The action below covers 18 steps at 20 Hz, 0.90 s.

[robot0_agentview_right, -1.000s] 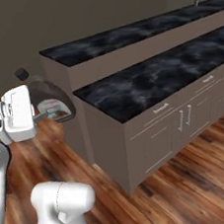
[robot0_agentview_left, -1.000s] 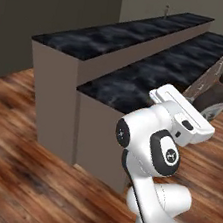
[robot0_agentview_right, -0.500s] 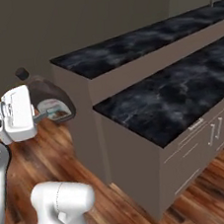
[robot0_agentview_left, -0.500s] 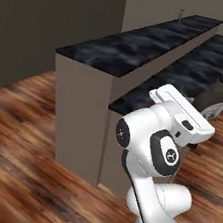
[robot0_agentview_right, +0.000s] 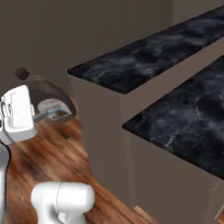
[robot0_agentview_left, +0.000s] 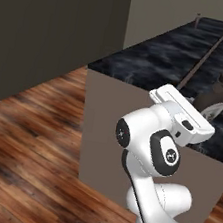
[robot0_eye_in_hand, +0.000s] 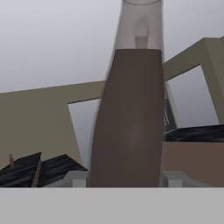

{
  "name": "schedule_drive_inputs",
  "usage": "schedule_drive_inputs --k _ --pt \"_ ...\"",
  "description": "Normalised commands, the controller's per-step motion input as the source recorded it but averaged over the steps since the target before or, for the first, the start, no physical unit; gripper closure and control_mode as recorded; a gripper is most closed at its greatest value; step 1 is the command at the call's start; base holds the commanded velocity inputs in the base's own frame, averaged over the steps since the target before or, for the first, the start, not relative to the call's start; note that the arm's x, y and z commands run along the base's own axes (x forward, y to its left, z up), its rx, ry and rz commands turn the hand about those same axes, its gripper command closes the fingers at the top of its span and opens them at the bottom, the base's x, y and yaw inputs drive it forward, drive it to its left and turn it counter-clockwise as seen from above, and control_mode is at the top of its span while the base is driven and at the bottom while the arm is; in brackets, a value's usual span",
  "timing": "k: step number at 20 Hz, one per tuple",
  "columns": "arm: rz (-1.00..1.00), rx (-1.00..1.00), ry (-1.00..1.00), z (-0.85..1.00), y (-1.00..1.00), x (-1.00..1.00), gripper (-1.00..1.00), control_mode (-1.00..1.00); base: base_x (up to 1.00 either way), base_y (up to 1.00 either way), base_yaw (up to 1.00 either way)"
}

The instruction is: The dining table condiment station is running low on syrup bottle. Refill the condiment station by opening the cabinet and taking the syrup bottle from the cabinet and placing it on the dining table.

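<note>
Plainly, the gripper (robot0_eye_in_hand: 127, 178) was clamped on the syrup bottle (robot0_eye_in_hand: 129, 122), its fingers (robot0_eye_in_hand: 78, 178) pressed against either side of the dark brown body. In the right base view, the bottle (robot0_agentview_right: 50, 97) hung tilted at left centre, off the floor, beside the end of the dining table (robot0_agentview_right: 142, 60), not touching it.

No text is readable anywhere; the pale label on the syrup bottle (robot0_agentview_right: 51, 107), held between the jaws, is too blurred to read.
</note>
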Motion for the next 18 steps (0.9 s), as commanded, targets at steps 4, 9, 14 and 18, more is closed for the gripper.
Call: schedule_drive_inputs --k 4,9,14,18 --pt "0.00 0.00 0.00 0.00 0.00 0.00 1.00 1.00 0.90 1.00 -0.11" --pt "0.00 0.00 0.00 0.00 0.00 0.00 1.00 1.00 0.91 1.00 -0.11" --pt "0.00 0.00 0.00 0.00 0.00 0.00 1.00 1.00 0.91 1.00 -0.11" --pt "0.00 0.00 0.00 0.00 0.00 0.00 1.00 1.00 0.91 1.00 -0.12"
